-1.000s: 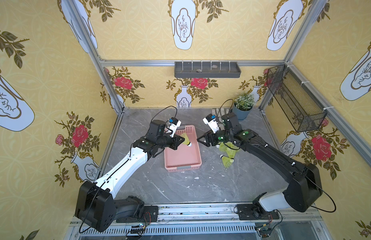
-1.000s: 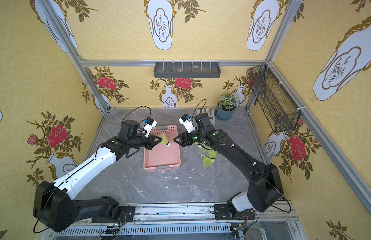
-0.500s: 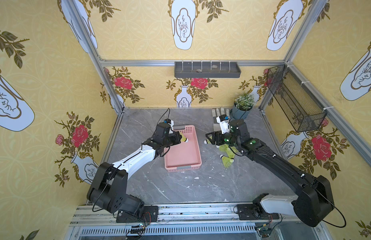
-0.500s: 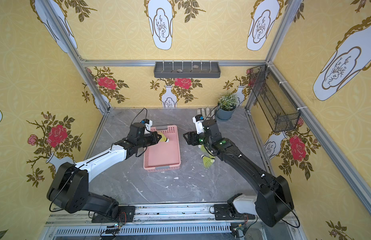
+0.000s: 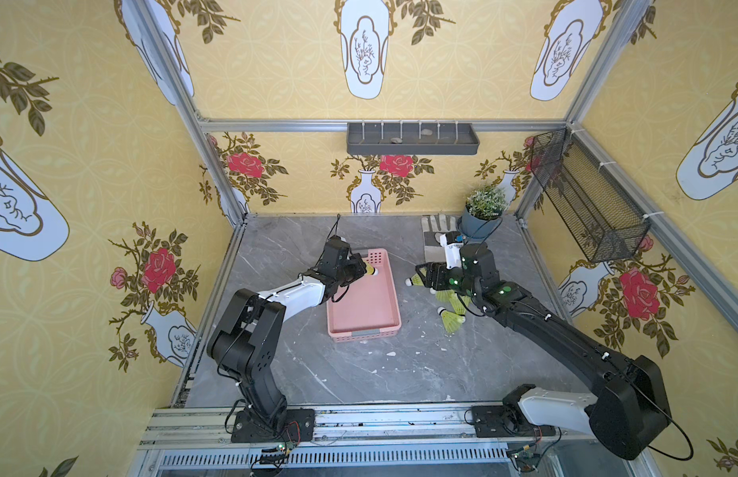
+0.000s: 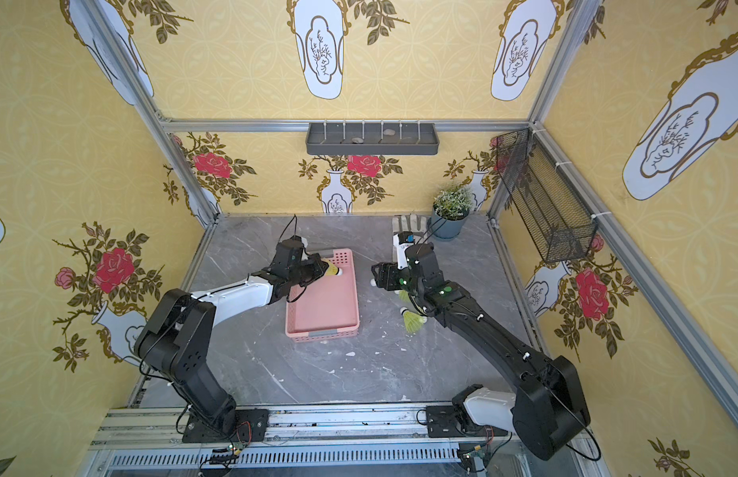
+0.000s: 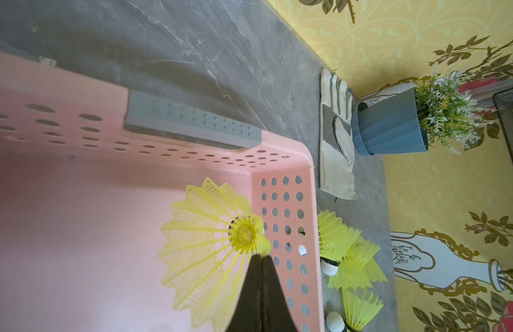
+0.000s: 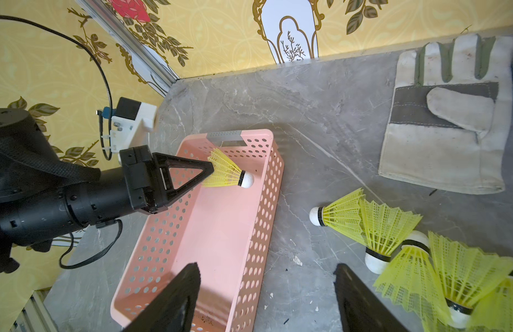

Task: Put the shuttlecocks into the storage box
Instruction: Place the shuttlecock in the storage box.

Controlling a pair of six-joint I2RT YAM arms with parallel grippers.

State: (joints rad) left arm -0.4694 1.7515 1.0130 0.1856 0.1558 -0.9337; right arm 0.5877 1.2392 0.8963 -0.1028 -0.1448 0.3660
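Grey stone table [image 5: 359, 371] between yellow flowered walls [image 5: 90, 165] lies open across the lower frame. Pink box [image 5: 363, 307] sits centre; left gripper [image 6: 322, 269] pinches one shuttlecock [image 6: 333, 270] over its upper end. Right gripper [image 8: 266, 266], fingers spread, hovers by loose shuttlecocks [image 5: 452, 316] right of centre.

no readable text

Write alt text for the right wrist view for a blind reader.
The left tool pinches the skirt of a yellow shuttlecock over the far end of the pink storage box. In the foreground the right tool stands open above the table, with several more shuttlecocks clustered beside the box and a glove beyond.
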